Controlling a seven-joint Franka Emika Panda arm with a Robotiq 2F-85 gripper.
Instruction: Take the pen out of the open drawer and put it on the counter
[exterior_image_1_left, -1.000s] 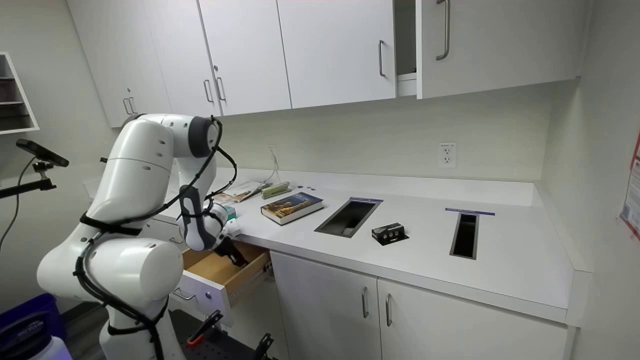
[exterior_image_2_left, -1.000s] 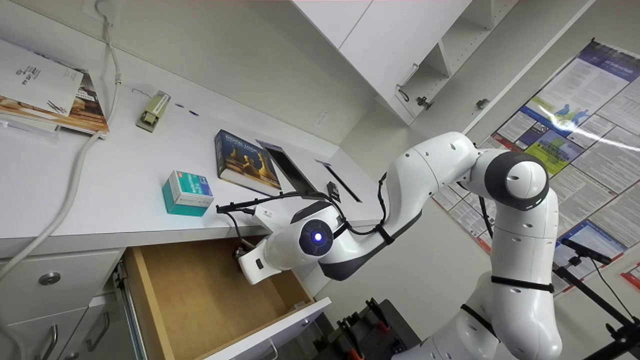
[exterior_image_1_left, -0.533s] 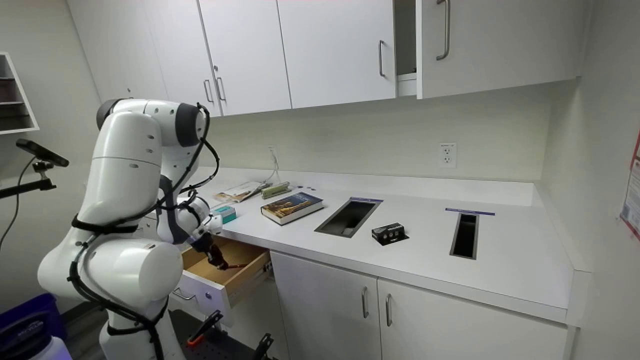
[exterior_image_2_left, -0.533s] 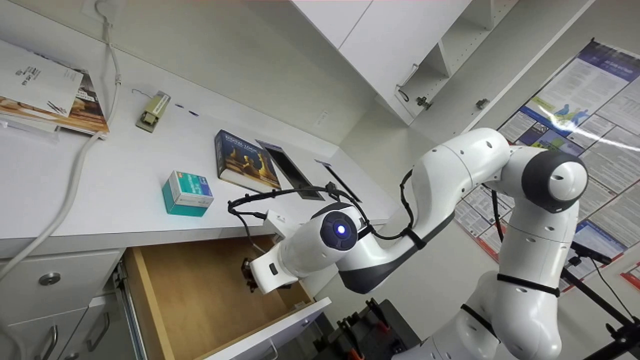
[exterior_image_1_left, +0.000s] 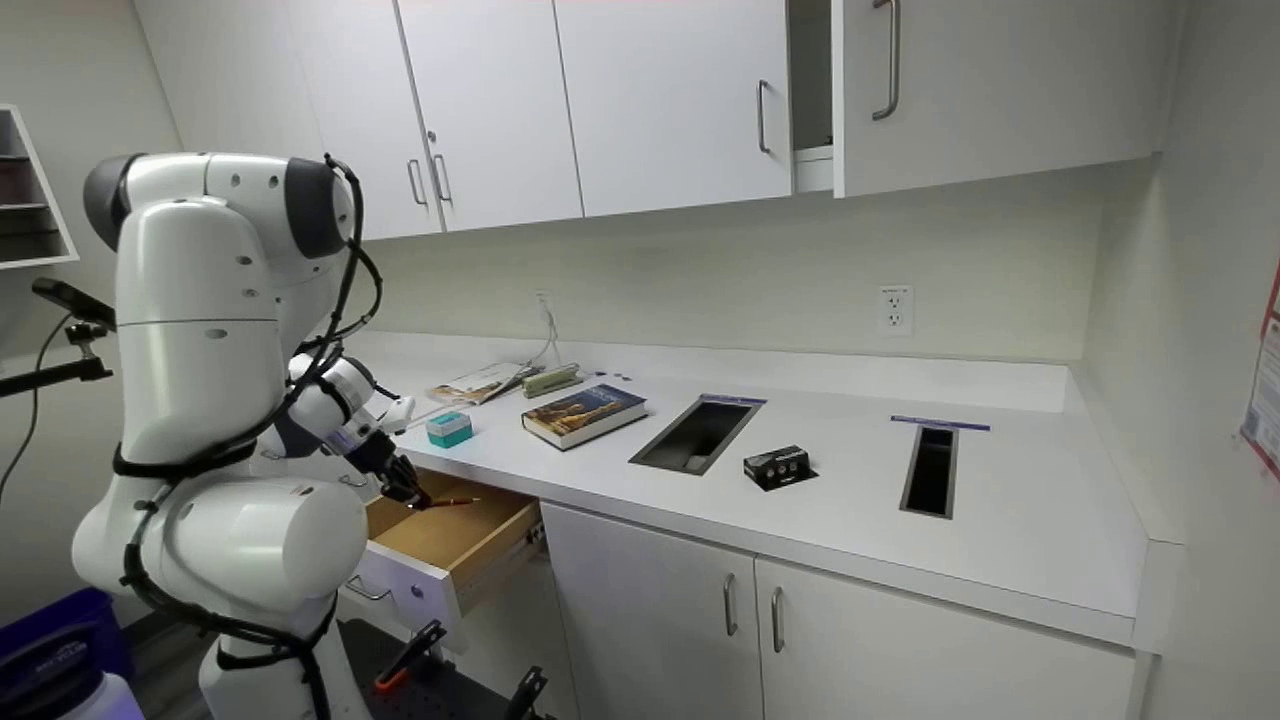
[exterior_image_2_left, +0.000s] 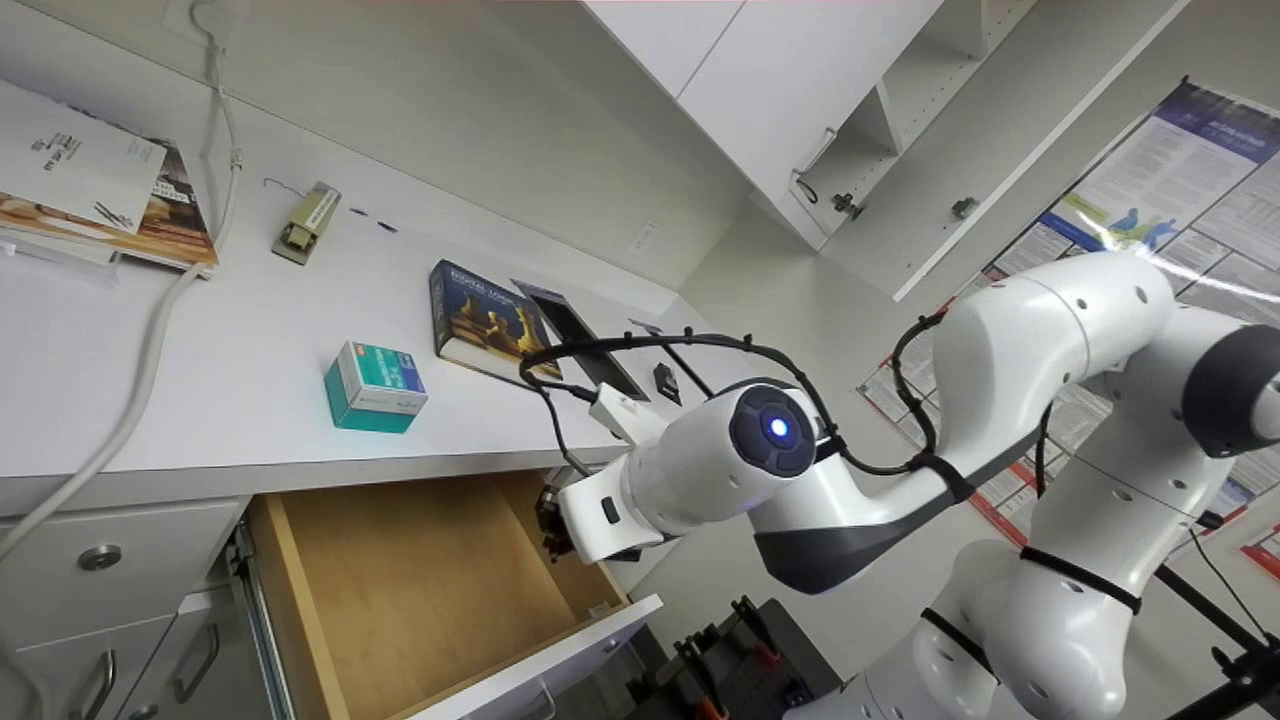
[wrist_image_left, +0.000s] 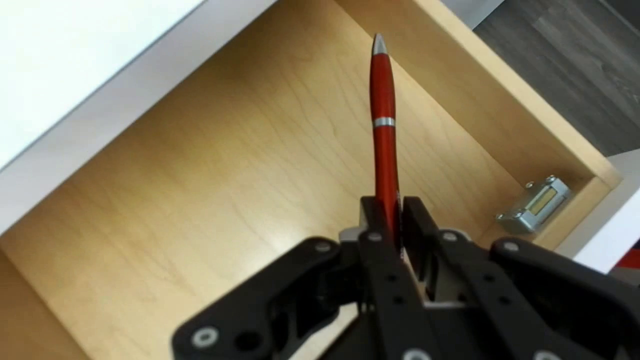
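One red pen (wrist_image_left: 384, 142) clamped over the open drawer (exterior_image_2_left: 430, 600)

The gripper (wrist_image_left: 393, 215) holds the pen between its two black fingers (wrist_image_left: 419, 227), which are clamped on it toward one end; the silver tip points away from them. The pen is over the drawer's floor; how high above it, I cannot tell. In the wrist view the edge of the counter (wrist_image_left: 60, 55) crosses at the left, and a metal fitting (wrist_image_left: 535, 207) sits at the right, inside the drawer's front.

In an exterior view the arm (exterior_image_1_left: 200, 380) stands at the near left. On the counter, a teal box (exterior_image_1_left: 450, 430) is near the front edge at the left, with a book (exterior_image_1_left: 584, 415) to its right. Farther right, a black box (exterior_image_1_left: 778, 467) stands between two dark cut-outs (exterior_image_1_left: 930, 472). A green object (exterior_image_1_left: 550, 380) lies at the far side, with papers (exterior_image_1_left: 480, 383) to its left. In an exterior view, a white cable (exterior_image_2_left: 153, 350) runs over the counter at the left.
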